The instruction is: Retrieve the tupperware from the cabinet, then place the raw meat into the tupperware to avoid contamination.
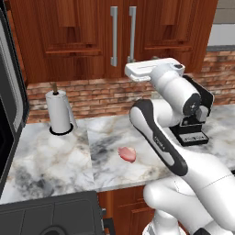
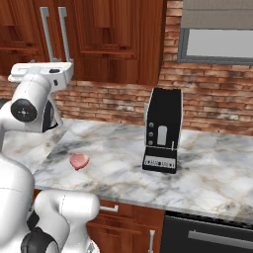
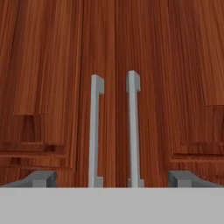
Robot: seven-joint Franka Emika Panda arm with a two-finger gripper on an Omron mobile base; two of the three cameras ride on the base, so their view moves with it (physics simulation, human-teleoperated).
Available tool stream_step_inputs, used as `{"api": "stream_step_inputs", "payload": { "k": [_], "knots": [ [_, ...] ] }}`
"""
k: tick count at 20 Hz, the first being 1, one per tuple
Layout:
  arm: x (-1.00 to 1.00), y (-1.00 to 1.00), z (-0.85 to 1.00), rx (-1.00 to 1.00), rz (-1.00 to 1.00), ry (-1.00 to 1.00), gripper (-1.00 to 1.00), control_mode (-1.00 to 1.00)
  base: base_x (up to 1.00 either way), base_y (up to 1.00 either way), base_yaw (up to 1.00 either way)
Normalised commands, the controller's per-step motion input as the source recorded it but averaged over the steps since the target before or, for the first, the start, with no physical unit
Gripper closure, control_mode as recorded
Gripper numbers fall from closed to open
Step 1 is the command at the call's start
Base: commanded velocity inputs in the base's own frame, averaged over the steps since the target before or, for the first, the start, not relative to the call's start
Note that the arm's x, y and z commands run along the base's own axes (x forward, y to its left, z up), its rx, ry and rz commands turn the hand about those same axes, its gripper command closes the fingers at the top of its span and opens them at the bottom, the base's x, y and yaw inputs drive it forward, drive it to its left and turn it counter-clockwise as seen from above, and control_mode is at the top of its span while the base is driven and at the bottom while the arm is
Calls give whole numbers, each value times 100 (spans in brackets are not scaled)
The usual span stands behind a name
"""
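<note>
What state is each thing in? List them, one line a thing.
cabinet: both doors shut, the two bar handles side by side.
raw meat: lying flat and bare on the counter, in no container.
paper-towel roll: upright on its stand by the brick wall.
coffee machine: upright on the counter.
gripper: open, facing the cabinet handles, holding nothing.

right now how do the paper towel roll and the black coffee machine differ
The white paper towel roll is a round cylinder on a dark base; the black coffee machine is a boxy block. The roll stands left of the pink raw meat, the machine to its right. Both stand upright on the marble counter.
</note>
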Motion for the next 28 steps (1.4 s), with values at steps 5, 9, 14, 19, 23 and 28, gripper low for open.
{"api": "stream_step_inputs", "payload": {
  "k": [5,9,14,19,23,28],
  "knots": [
    [-3,0,33,0,0,-9,-100,-100,0,0,0],
    [0,-6,27,0,0,-4,-100,-100,0,0,0],
    [0,-9,21,0,0,0,-100,-100,0,0,0],
    [1,-6,11,0,-1,0,-100,-100,0,0,0],
    [8,0,2,0,-2,0,-100,-100,0,0,0],
    [10,0,0,0,-3,0,-100,-100,0,0,0]
  ]
}}
